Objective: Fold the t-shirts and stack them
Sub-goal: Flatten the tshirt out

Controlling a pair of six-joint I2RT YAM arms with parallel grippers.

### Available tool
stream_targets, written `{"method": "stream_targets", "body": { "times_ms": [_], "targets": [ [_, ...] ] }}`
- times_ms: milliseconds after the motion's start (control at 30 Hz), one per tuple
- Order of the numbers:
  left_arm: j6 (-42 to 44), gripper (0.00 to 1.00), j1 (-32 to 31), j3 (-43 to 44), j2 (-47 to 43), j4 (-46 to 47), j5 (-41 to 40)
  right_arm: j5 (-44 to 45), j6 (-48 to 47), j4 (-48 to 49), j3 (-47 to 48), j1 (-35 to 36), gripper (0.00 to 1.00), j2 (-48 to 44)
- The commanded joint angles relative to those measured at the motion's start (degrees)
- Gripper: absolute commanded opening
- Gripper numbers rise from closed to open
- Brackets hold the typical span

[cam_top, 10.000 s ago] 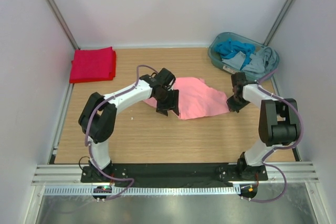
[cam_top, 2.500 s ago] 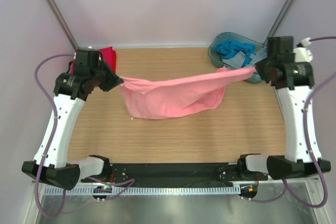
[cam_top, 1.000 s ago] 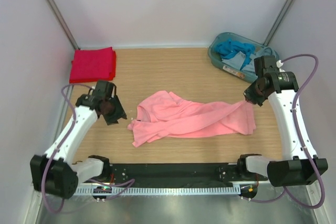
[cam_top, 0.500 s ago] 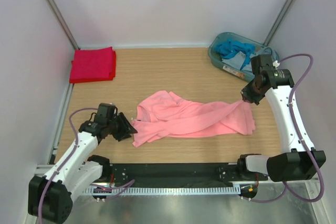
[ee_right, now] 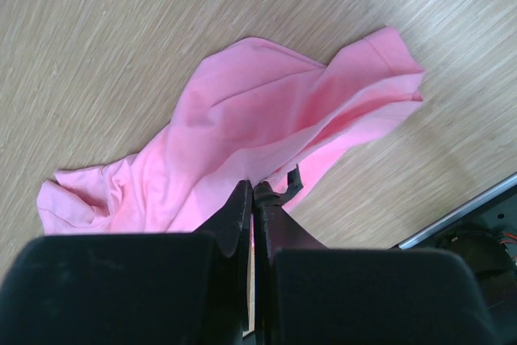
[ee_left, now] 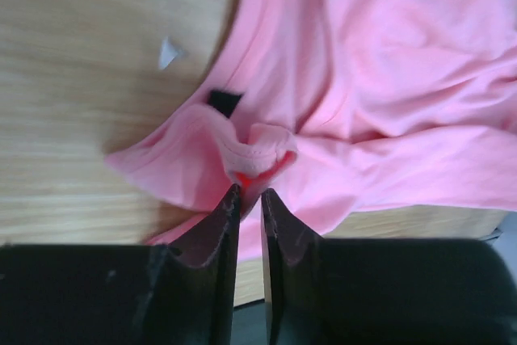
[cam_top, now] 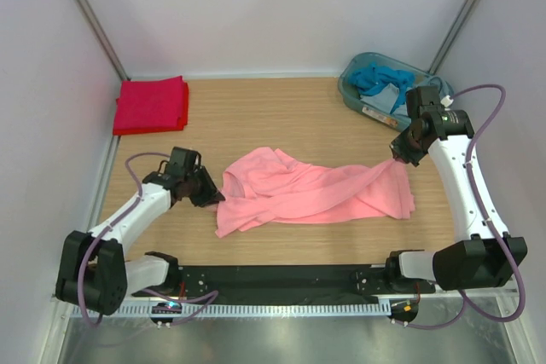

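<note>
Table (cam_top: 299,117): light wood; the left end effector works low over its near half, the right one is held higher.
Salmon-pink t-shirt (cam_top: 307,193): crumpled in a long, loose heap on the table, stretched between the two end effectors, with its left end at the left one and its right end at the right one.
Basket (cam_top: 345,91): behind the right end effector, at the far right corner, and holds blue clothes (cam_top: 380,78).
Red t-shirt (cam_top: 152,105): folded flat, well behind the left end effector, at the far left corner, apart from the pink one.
Right end effector (cam_top: 397,158): jaws pressed together on the pink shirt's right edge, and the cloth rises from the table up to its tips (ee_right: 252,187).
Left end effector (ee_left: 249,193): jaws narrow, only a thin slit between them. Its tips sit at a bunched fold of the pink collar hem; I cannot tell whether the cloth is clamped.
Neck label (ee_left: 224,102): small and dark, on the pink cloth just ahead of the left end effector's tips.
White scrap (ee_left: 168,52): tiny, on bare wood ahead and to the left of those tips.
</note>
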Motion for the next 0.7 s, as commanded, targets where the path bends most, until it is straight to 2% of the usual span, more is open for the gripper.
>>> {"method": "stream_targets", "body": {
  "times_ms": [0, 67, 100, 167, 233, 367, 500, 667],
  "targets": [
    [2.54, 0.16, -0.33, 5.05, 2.77, 5.97, 1.92, 2.17, 0.16, 2.17, 0.85, 0.35, 0.01, -0.41],
    [3.69, 0.02, -0.42, 8.56, 5.77, 5.0, 3.4, 2.0, 0.08, 2.34, 1.46, 0.35, 0.01, 0.12],
    [3.78, 0.01, -0.34, 9.44, 6.38, 4.21, 3.59, 2.17, -0.1, 2.52, 1.72, 0.35, 0.01, 0.29],
    [3.26, 0.0, -0.33, 12.42, 7.26, 1.41, 1.85, 2.87, -0.62, 2.87, 2.25, 0.35, 0.01, 0.64],
    [3.34, 0.0, -0.33, 19.36, 7.79, -3.5, 0.35, 4.88, -1.33, 2.35, 4.0, 0.35, 0.01, 2.04],
    [4.04, 0.0, 1.59, 27.1, 10.6, -1.34, -0.54, 8.14, -2.38, 0.94, 7.44, 0.35, 0.01, 4.94],
    [6.23, 0.0, 3.09, 33.86, 21.38, 2.18, 0.78, 8.85, -2.12, 0.85, 7.7, 0.35, 0.01, 6.88],
    [8.44, 0.02, 3.62, 41.08, 32.74, 2.89, 1.13, 8.5, -1.94, 2.6, 3.23, 0.35, 0.01, 6.8]
  ]
}}
